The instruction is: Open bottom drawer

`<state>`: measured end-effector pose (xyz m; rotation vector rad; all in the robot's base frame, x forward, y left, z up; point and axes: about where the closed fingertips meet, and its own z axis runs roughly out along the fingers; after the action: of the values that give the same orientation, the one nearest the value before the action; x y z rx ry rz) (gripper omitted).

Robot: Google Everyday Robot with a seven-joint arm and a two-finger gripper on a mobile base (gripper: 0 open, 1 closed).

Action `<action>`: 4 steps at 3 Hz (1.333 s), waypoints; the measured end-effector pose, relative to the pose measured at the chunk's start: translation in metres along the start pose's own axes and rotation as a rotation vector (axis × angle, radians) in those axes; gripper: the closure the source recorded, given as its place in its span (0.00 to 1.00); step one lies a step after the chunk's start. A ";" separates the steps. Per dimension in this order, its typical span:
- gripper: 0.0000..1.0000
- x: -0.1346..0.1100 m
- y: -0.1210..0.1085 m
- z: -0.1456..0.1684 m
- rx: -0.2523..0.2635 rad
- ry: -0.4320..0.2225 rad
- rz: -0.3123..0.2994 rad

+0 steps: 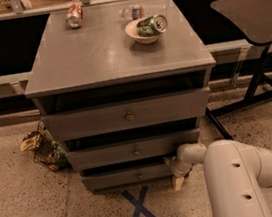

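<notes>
- The bottom drawer was found at the foot of the grey cabinet, just above the floor and under the middle drawer, with its small round knob at the centre of the front.
- The gripper was placed at the right end of that drawer front, low beside the corner and well apart from the knob. It was set wide and held nothing.
- The white arm was reached in from the lower right.
- The step in hand was judged to be the engaging of the drawer's right edge, the drawer being hardly drawn out, if at all.
- A steady pull straight outwards, towards the blue cross on the floor, was judged to be called for next.
</notes>
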<state>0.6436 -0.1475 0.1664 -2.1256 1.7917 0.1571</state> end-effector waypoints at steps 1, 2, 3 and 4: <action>0.00 0.000 0.000 0.000 0.000 0.000 0.000; 0.00 -0.004 -0.006 -0.003 0.053 0.004 -0.016; 0.00 -0.014 -0.019 -0.011 0.171 0.020 -0.079; 0.00 -0.018 -0.050 -0.023 0.295 0.048 -0.124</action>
<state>0.6851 -0.1318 0.2037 -2.0324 1.5887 -0.1805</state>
